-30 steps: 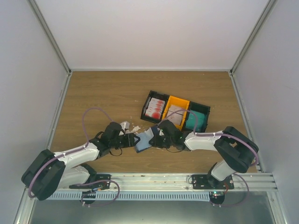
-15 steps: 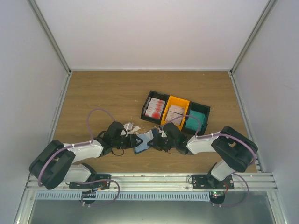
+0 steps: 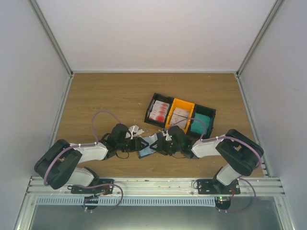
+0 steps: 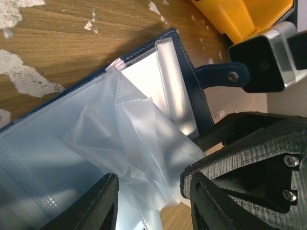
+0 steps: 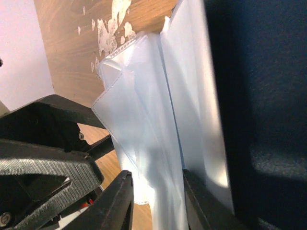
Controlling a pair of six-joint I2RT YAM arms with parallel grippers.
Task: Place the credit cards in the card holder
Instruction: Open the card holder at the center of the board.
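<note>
Pretty clearly a robotics lab setup, some kind of enclosed test cell rather than a home or a shop. It's boxed in by plain white panels set in aluminium frame posts, with a wood-grain bench as the work surface. Two small robot arms, the left arm and the right arm, are bolted side by side onto a metal rail at the near edge, with purple cables looping off them. A row of black and orange tray boxes sits on the bench, and the wood has white scuffed patches close up.
</note>
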